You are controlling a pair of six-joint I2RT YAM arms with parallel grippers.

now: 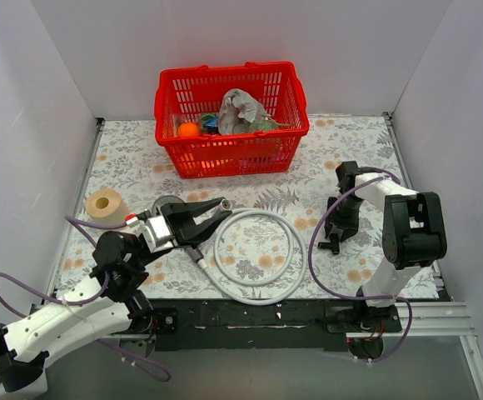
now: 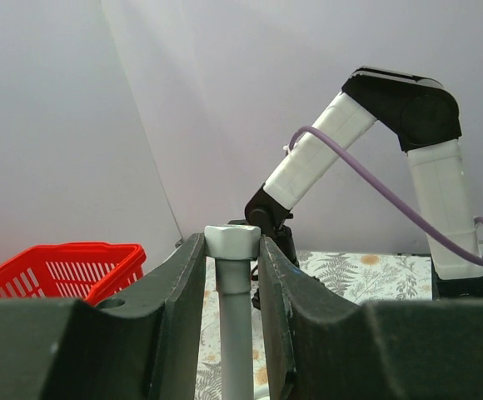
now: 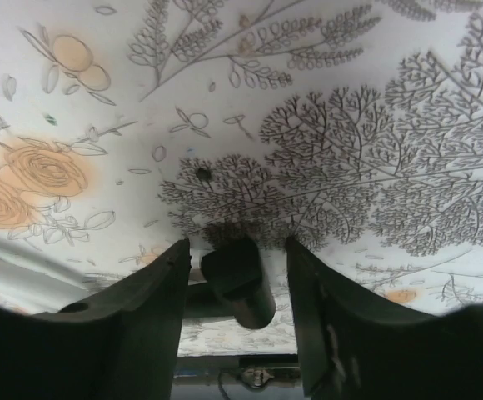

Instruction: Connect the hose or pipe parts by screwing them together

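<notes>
Two robot arms on a floral bench [image 1: 358, 150], the left one gripping one end of a shower hose.
The left end effector [image 2: 233, 247] is pressed together on the pale metal end nut [image 2: 232, 240] of the light-grey hose [image 1: 301, 250]. The rest of the hose lies coiled mid-bench. The shower head [image 1: 168, 203] shows its round grey face just beside that end effector. The right end effector [image 3: 237, 243] points down at the bench, well apart from the hose. Its fingers are spread around a dark T-shaped pipe fitting without touching it. A red basket [image 1: 225, 154] stands at the back.
</notes>
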